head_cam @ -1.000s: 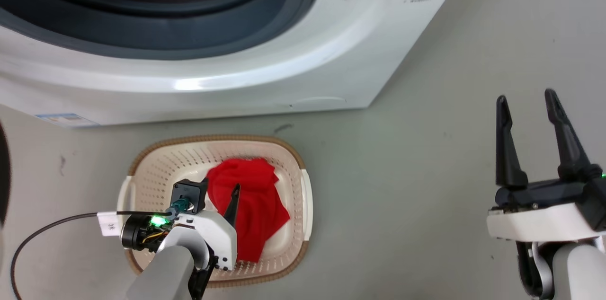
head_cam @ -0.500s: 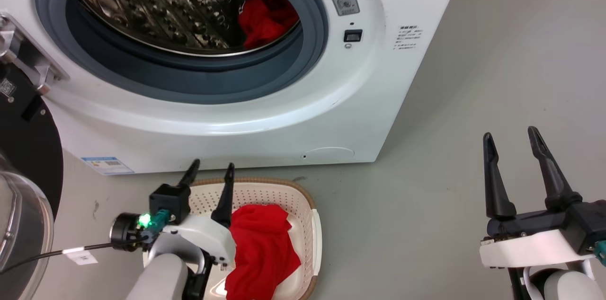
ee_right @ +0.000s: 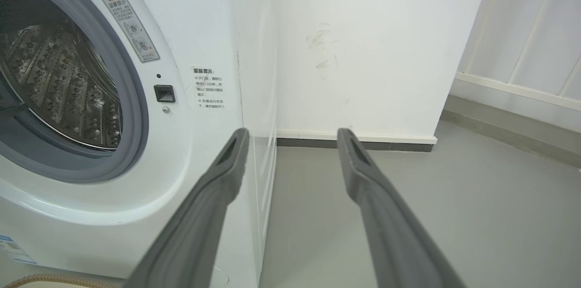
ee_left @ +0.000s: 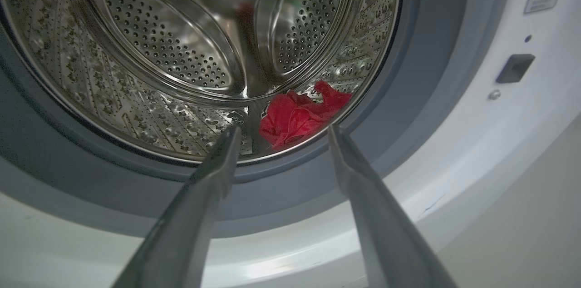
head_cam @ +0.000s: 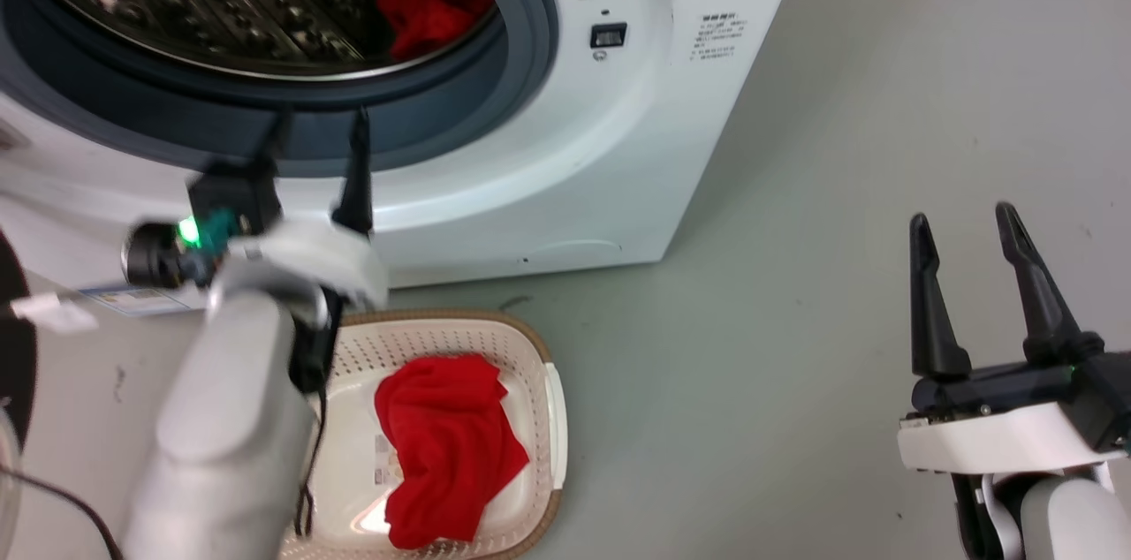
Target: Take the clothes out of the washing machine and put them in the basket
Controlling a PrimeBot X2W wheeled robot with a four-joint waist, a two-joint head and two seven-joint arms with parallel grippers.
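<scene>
Left hand [head_cam: 318,120] before washing machine [head_cam: 618,145]

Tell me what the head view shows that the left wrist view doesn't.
The head view adds the basket with one red garment in it, and the open right gripper over the floor. The left wrist view adds the drum's perforated back wall. Both share the washing machine, the other garment lying inside, and the open left gripper aimed at it.
</scene>
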